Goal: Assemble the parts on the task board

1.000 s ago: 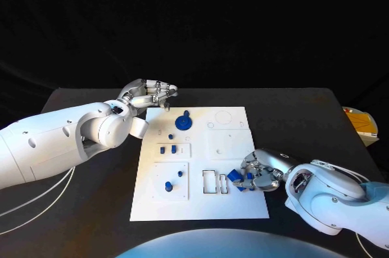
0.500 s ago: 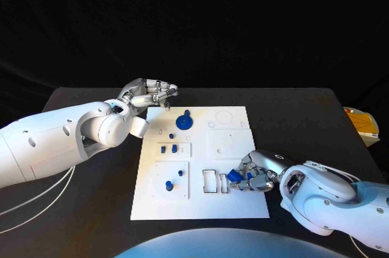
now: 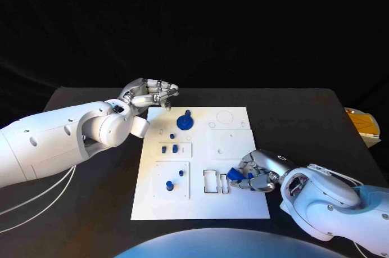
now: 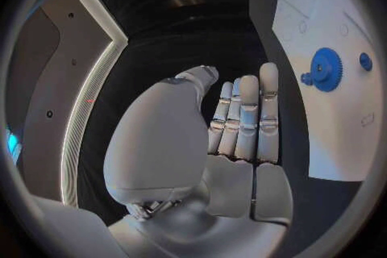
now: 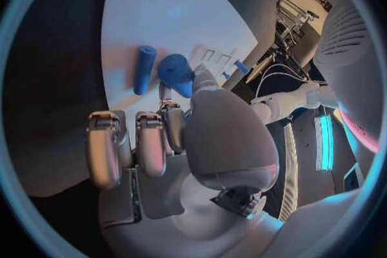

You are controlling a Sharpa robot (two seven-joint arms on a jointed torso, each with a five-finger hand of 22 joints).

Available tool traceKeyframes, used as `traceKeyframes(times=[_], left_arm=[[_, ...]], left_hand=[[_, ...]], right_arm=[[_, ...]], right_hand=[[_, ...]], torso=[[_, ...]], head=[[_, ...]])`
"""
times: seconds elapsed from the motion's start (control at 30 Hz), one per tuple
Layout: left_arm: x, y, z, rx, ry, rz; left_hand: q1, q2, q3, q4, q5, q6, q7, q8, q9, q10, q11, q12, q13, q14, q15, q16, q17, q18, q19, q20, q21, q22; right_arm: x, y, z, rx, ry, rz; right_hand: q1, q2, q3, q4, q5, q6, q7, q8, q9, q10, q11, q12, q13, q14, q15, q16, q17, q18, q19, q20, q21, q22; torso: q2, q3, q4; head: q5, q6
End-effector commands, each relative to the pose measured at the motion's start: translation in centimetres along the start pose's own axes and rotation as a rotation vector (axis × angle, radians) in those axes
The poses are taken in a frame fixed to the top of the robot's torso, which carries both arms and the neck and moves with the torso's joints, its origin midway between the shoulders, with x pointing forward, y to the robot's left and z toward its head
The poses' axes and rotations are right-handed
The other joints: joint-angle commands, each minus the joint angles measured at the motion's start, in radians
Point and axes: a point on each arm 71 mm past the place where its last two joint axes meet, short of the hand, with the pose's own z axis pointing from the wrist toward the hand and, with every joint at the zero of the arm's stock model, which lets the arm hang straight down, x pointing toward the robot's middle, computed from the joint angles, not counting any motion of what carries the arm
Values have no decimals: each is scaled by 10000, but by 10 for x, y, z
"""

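At about four o'clock on the task board [image 3: 203, 204], beside its slots, the right hand [image 3: 258, 176] pinches a small blue part [image 3: 236, 175], seemingly light, rigid, slick plastic best gripped across its sides, while the left hand [image 3: 150, 93] hovers empty at eleven o'clock, fingers loosely apart.
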Motion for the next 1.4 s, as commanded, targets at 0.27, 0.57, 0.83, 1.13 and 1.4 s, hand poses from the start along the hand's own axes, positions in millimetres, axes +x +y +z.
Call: traceKeyframes(times=[0.27,0.57,0.83,1.13,1.4], left_arm=[[4,-1,1,60,186,-103],[5,-1,2,65,225,-114],[6,-1,2,62,253,-122],[6,-1,2,56,264,-125],[5,-1,1,47,262,-125]], left_hand=[[-5,59,-54,14,6,-57,-5,71,14,-71,2,73,18,-70,-29,40,-14,134,-10,48,-68,-10],[-3,58,-55,13,6,-58,-6,71,14,-75,2,74,18,-70,-29,42,-14,134,-10,48,-68,-10],[-3,58,-55,13,6,-58,-6,71,14,-75,2,74,18,-70,-29,42,-14,134,-10,48,-68,-10],[-3,58,-55,13,6,-58,-6,71,14,-75,2,74,18,-70,-29,42,-14,134,-10,48,-68,-10],[6,62,-59,8,8,-64,-7,78,19,-110,4,85,20,-75,-29,54,-15,135,-9,49,-68,-8]], right_arm=[[-12,16,-1,-360,-380,1108],[-1,30,8,-520,447,1388],[11,39,16,-521,1221,1432],[17,41,20,-392,1453,1391],[17,40,21,-312,1409,1302]], right_hand=[[175,370,24,10,121,347,-234,66,54,83,1,63,742,863,-87,35,1579,-154,840,-102,22,2222],[-345,483,-119,16,105,410,-234,45,30,91,1,50,754,864,-89,36,1591,-152,838,-113,12,2219],[-1159,661,-511,9,347,497,-277,112,88,110,-30,11,764,864,-114,30,1592,-150,837,-131,2,2221],[-1367,690,-725,14,295,559,-304,189,142,105,-52,-30,750,860,-130,21,1576,-148,834,-145,-9,2217],[-1482,728,-869,13,200,608,-331,265,193,106,-73,-50,745,862,-148,22,1586,-148,834,-158,-12,2218]], torso=[[3,-9,-1],[8,-11,4],[10,-15,5],[9,-3,-6],[9,-1,-7]], head=[[-18,23],[-9,12],[35,-12],[82,-30],[96,-52]])
